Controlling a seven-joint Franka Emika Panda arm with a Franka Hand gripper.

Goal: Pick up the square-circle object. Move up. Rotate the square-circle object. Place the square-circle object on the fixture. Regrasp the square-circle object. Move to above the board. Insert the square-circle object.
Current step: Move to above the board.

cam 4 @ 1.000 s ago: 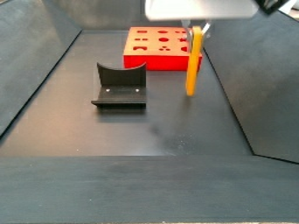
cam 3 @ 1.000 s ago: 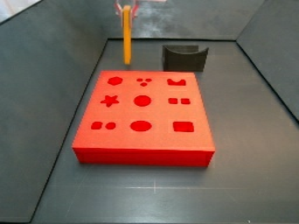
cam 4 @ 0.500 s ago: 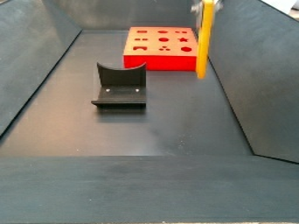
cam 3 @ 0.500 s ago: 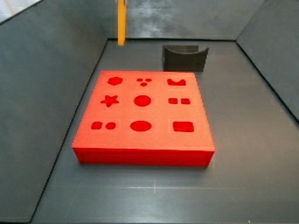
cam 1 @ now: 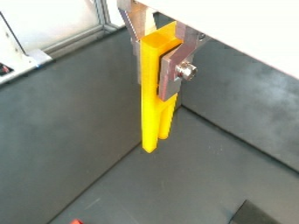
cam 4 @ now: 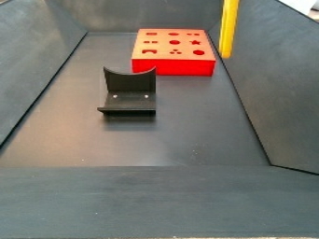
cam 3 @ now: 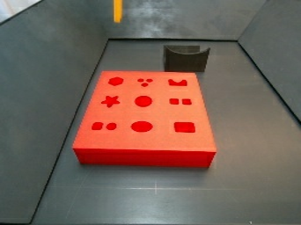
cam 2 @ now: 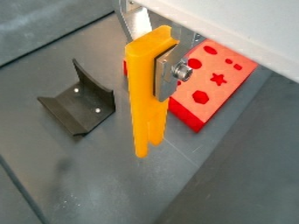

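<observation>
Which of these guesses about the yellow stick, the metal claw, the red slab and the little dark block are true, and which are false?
1. The gripper holds the square-circle object upright. True.
2. The square-circle object rests in the fixture. False: it hangs in the air, apart from the fixture.
3. The board has a star-shaped cut-out. True.
4. The fixture sits on top of the board. False: in both side views it stands on the floor beside the board.
</observation>
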